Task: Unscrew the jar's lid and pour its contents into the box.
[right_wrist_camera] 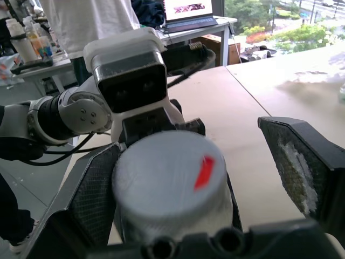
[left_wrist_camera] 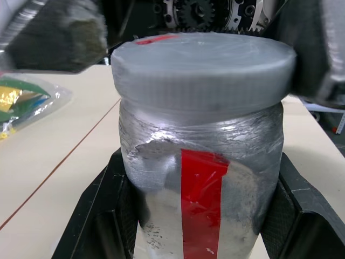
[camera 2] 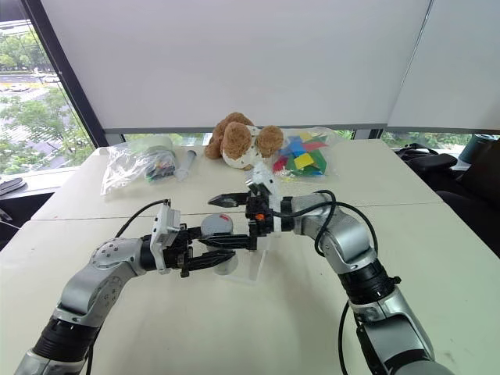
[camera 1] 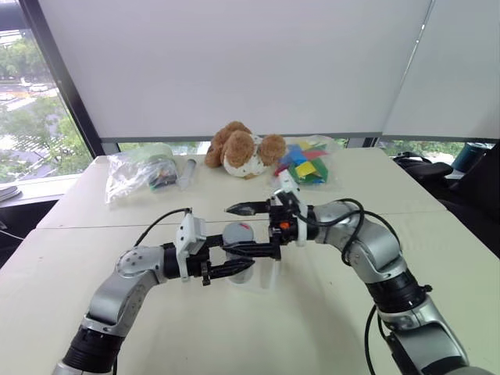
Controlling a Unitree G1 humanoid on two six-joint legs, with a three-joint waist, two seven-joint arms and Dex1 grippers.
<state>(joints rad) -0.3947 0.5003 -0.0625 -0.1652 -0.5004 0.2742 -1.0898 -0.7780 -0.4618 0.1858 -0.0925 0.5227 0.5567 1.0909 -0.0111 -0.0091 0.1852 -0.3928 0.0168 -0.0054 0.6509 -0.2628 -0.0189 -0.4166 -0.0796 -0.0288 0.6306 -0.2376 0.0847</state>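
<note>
Left fingers: the left gripper (camera 1: 234,262) is clamped shut on the body of the jar (left_wrist_camera: 202,178), one finger on each side, holding it upright above the tabletop (camera 1: 156,328).
Right fingers: the right gripper (right_wrist_camera: 210,178) stands spread wide around the lid (right_wrist_camera: 170,181); one finger lies against the lid's side, the other is apart from it, so no grip is made yet.
Jar: in front of the robot, between the two grippers, just above the box (camera 2: 248,266); a red strip runs down its side.
Lid: grey, with a small red mark on top, seated on the jar and, by the look of it, not yet loosened.
Contents: too hidden behind the cloudy wall of the jar to make out.
Box: clear tray on the tabletop directly under and just beside the jar, nothing visible in it.
Done: jar lifted and steadied; right gripper brought to the lid.
Left: close on the lid, twist it off, put it aside, tip the jar over the box.
Beyond the jar: a stuffed dog (camera 1: 244,148), a bag of coloured blocks (camera 1: 306,162) and another clear bag (camera 1: 141,173) lie close together at the far edge.
</note>
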